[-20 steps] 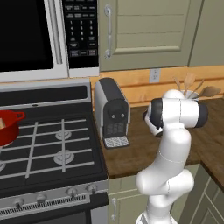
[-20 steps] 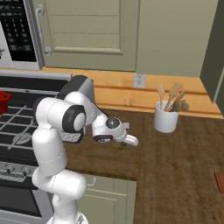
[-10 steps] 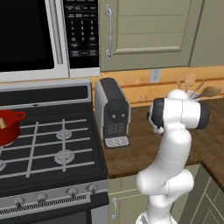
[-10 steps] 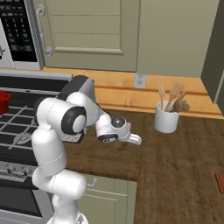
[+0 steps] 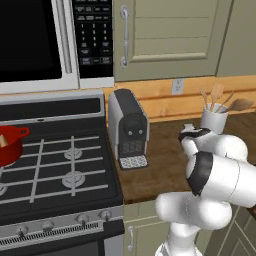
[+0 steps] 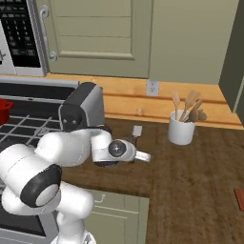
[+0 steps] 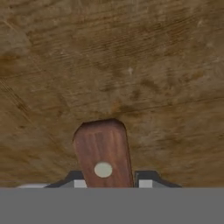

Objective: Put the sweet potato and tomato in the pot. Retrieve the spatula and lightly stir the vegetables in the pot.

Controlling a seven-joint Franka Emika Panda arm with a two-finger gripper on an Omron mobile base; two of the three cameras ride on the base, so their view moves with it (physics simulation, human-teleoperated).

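Your gripper (image 7: 107,183) is closed on the spatula (image 7: 103,153) by its wooden handle end, low over the desk (image 7: 131,65); it looks light and stiff, so grip the handle firmly.

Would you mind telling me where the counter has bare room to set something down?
Bare wood runs from the coffee machine to the white utensil crock, and across the front right corner. It is also bare around the gripper near the counter's front edge.
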